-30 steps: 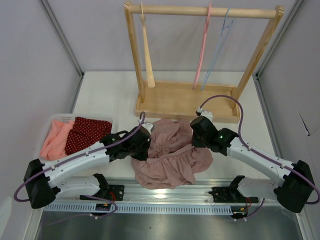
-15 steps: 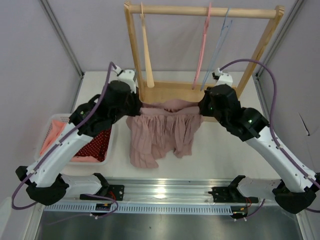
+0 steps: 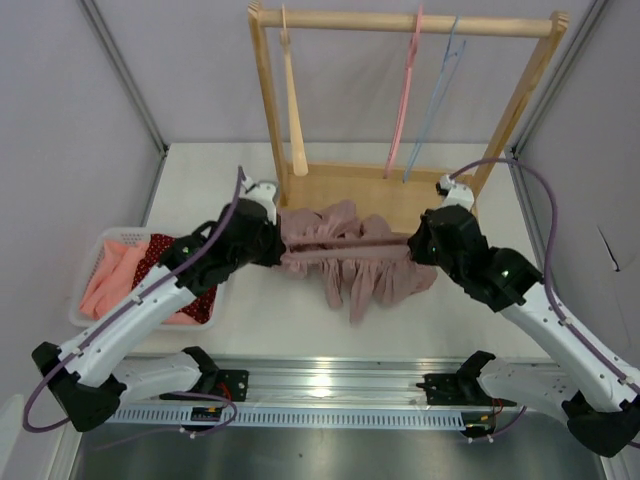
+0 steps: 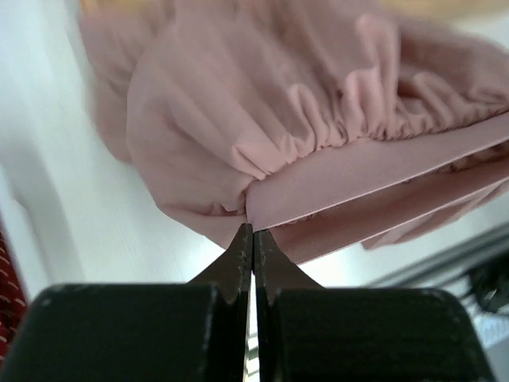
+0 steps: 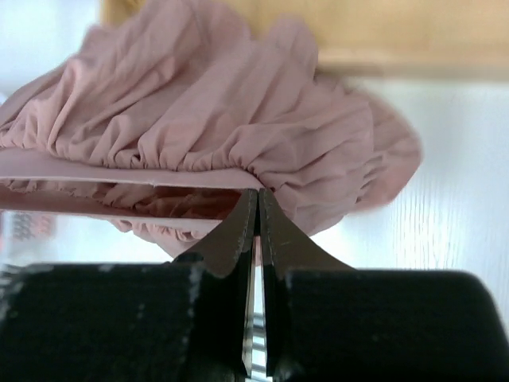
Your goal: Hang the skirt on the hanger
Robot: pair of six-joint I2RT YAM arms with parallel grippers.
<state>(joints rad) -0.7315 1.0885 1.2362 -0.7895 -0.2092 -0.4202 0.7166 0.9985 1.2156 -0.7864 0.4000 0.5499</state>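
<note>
The dusty-pink skirt [image 3: 352, 262] hangs stretched between both arms just in front of the wooden rack's base, its waistband [image 3: 350, 245] pulled taut. My left gripper [image 3: 277, 248] is shut on the waistband's left end [image 4: 262, 208]. My right gripper [image 3: 418, 240] is shut on the right end [image 5: 238, 180]. The skirt's gathered cloth [image 4: 262, 103] bunches above the band and drapes down to the table. A pink hanger [image 3: 404, 105] and a blue hanger [image 3: 436, 95] hang from the rack's top bar, and a wooden hanger [image 3: 293, 110] hangs at its left.
The wooden rack [image 3: 400, 22] stands at the back, its base tray [image 3: 385, 190] just behind the skirt. A white basket [image 3: 95, 262] at the left holds a salmon garment [image 3: 110, 280] and a red dotted one [image 3: 165, 265].
Both grippers came up and away from the table, pulling apart; the skirt's waistband is now drawn straight and the cloth hangs higher, near the rack's base.
</note>
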